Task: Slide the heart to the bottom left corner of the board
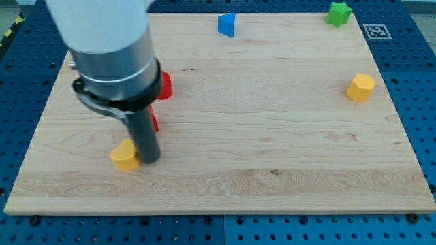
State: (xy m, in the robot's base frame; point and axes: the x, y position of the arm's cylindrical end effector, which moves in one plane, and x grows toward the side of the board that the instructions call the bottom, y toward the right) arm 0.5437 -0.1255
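While the rod stands upright over the board's left part, my tip sits at the right side of the yellow heart, touching it or just short of it — the rod hides the exact contact. I carry no jaws, only this straight dark rod, so nothing is gripped. That heart lies in the lower left part of the wooden board, near the bottom edge but not in the corner. 2 red blocks show partly behind the arm: one red block at the housing's right side, another red piece beside the rod — neither shape can be made out. Well apart lie a blue block at the view's top, a green block at top right and a yellow hexagonal block near the right edge.
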